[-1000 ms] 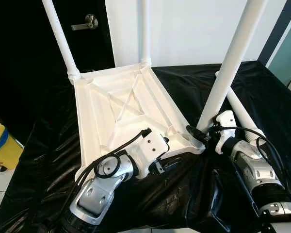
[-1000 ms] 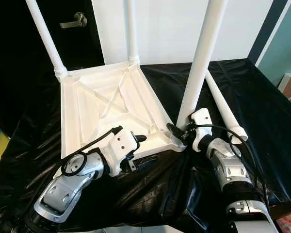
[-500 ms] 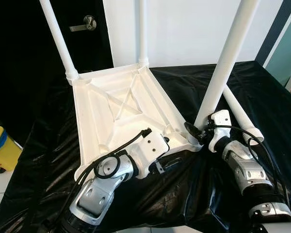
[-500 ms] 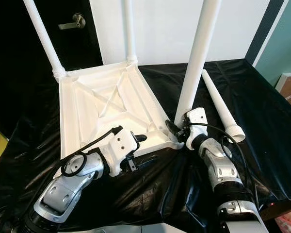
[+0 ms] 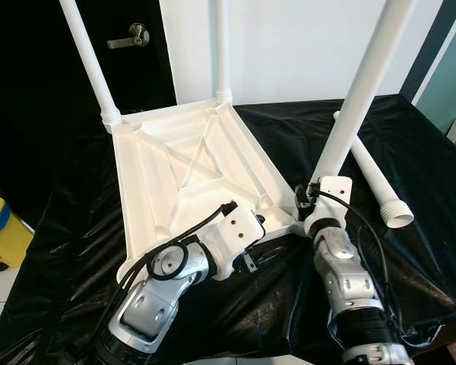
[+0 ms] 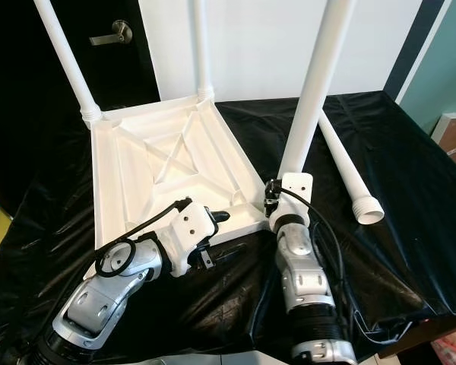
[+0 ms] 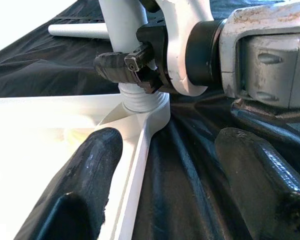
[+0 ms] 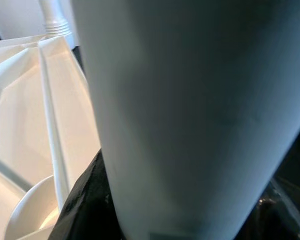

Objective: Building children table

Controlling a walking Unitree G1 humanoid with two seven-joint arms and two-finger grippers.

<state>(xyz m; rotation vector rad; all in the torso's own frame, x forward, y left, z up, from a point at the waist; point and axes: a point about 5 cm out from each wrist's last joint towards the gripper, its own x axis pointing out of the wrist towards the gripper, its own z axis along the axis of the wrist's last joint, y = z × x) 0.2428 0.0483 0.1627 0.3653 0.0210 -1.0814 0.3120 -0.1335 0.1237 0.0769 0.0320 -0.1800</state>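
The right gripper [image 5: 307, 202] has swung inward, clamped on the third leg [image 5: 349, 114], twisting it home, while the left gripper [image 7: 165, 165] gapes wide.

The upright white plastic table leg [image 5: 357, 103] blocks the right gripper [image 5: 304, 204] ahead; open black sheeting [image 5: 410, 262] lies to its right.

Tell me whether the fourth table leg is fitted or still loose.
Loose. The fourth leg lies flat on the black sheet, beside the upturned tabletop. Three legs stand in corner sockets; the right gripper is at the third leg.
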